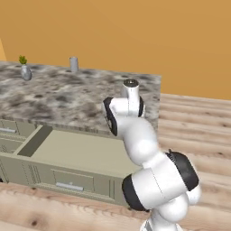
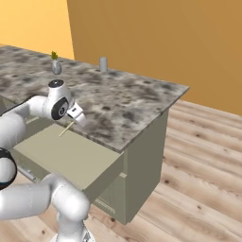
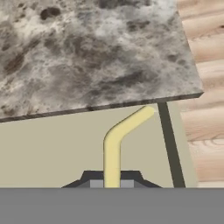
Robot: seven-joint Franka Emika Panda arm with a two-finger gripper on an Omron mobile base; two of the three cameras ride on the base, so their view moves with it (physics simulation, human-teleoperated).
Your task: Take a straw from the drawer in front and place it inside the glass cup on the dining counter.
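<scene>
My gripper (image 2: 76, 120) is shut on the straw (image 2: 66, 129), a thin pale yellow stick held just above the open drawer (image 2: 56, 153), near the counter's front edge. In the hand view the straw (image 3: 114, 140) rises from between the dark fingertips (image 3: 94, 177) over the drawer's beige inside (image 3: 48, 148) and looks bent towards the right. The glass cup (image 1: 74, 64) stands far back on the marble dining counter (image 1: 67, 97), well away from the gripper. From the right, the cup (image 2: 103, 63) is near the counter's (image 2: 127, 106) rear edge.
A small grey vase with a green sprig (image 1: 25, 71) stands left of the cup. The drawer front with its silver handle (image 1: 69, 185) juts towards the base. Wooden floor (image 2: 198, 179) lies to the right of the counter. My own arm (image 1: 144, 149) blocks part of the left base view.
</scene>
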